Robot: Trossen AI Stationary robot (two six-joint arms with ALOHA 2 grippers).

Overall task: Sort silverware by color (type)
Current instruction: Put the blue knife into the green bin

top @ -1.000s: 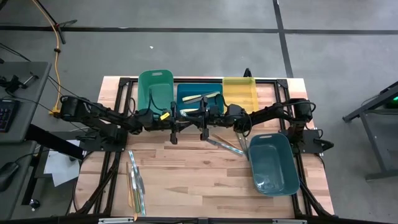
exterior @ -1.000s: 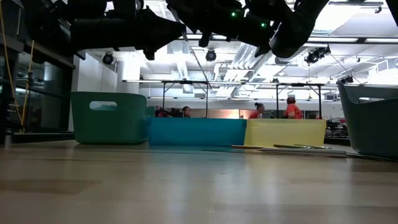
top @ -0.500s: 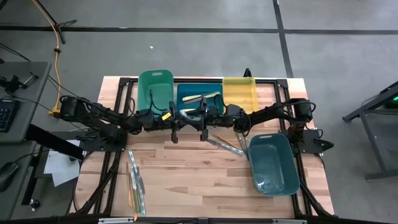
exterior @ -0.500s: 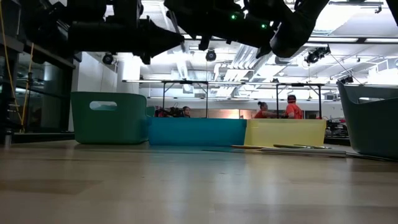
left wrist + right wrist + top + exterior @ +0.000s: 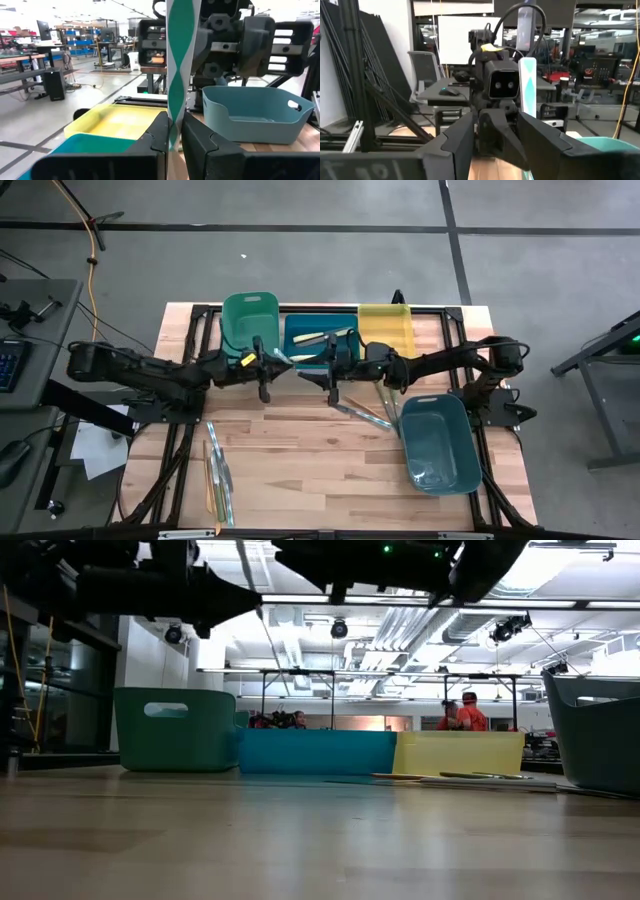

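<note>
My left gripper [image 5: 172, 135] is shut on a green-handled utensil [image 5: 179, 60] that stands upright, over the table's middle near the bins [image 5: 280, 366]. My right gripper [image 5: 497, 127] faces it from the table's right side [image 5: 315, 372], open, with nothing between its fingers; its wrist view shows the left gripper [image 5: 500, 85] and the utensil [image 5: 527, 87]. More silverware lies flat on the table near the front left [image 5: 218, 475] and right of the middle [image 5: 365, 415]; some pieces lie in the blue bin [image 5: 325, 335]. My left gripper pinches the utensil's green handle near its lower end [image 5: 173, 122] between its two fingers. The fingers come level from the table's left side and lie across the handle. The utensil stands upright above the fingers, lifted clear of the table.
A green bin [image 5: 250, 320], a blue bin [image 5: 300, 345] and a yellow bin [image 5: 385, 330] stand in a row at the far edge. A grey-blue bin [image 5: 440, 442] stands at the right. People show in the room behind the table [image 5: 465, 712].
My left gripper has drawn back toward the table's left edge, taking the green-handled utensil with it and away from my right gripper. The two grippers, close together before, are still near each other. My right gripper has opened a little.
</note>
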